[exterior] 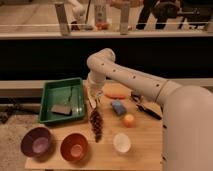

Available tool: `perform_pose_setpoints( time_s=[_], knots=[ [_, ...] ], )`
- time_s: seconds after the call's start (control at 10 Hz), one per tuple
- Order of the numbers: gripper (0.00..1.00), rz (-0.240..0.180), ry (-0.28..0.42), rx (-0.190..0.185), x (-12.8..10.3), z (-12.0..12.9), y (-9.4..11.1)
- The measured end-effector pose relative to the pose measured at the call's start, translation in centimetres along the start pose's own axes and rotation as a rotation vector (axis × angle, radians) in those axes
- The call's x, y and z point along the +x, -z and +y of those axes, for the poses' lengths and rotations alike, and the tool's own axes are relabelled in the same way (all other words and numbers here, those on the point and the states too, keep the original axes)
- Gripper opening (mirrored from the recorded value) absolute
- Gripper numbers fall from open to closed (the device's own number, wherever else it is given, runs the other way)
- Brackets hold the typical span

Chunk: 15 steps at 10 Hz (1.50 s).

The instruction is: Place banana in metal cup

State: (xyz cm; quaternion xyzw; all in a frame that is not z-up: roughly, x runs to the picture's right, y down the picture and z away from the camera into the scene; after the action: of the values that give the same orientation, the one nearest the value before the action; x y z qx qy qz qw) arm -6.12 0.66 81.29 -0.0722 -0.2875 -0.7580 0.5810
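Table [145,142]: end effector [93,103] holding banana [96,96]

High view onto table [146,142], gripper [93,101] mid-frame

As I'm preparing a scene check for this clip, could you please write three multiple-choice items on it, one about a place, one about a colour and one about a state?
1. Where is the gripper?
A. low over the table, just right of the green tray
B. inside the tray
C. beyond the table's right edge

2. What colour is the ball on the table?
A. blue
B. orange
C. white

3. How is the tray loaded?
A. empty
B. upside down
C. holding a dark flat block

Answers:
1 A, the gripper hangs by the tray's right rim.
2 B, it shows orange next to the blue piece.
3 C, the block lies on the tray's floor.
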Motion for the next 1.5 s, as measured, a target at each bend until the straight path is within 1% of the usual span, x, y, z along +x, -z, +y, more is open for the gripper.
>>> perform_pose_setpoints(
  time_s=[0.4, 0.7, 1.1, 1.2, 1.3, 1.5],
  knots=[
    [0.00, -0.045, -0.012, -0.001, -1.1, 0.3, -0.4],
    [0.00, -0.067, -0.019, 0.001, -1.8, 0.6, -0.9],
    [0.01, -0.066, -0.032, 0.007, -2.2, 1.2, -1.7],
    [0.06, -0.069, -0.037, 0.009, -2.3, 1.3, -2.0],
    [0.08, -0.072, -0.042, 0.010, -2.4, 1.5, -2.3],
    [0.24, -0.079, -0.054, 0.020, -2.5, 1.7, -3.0]
  ],
)
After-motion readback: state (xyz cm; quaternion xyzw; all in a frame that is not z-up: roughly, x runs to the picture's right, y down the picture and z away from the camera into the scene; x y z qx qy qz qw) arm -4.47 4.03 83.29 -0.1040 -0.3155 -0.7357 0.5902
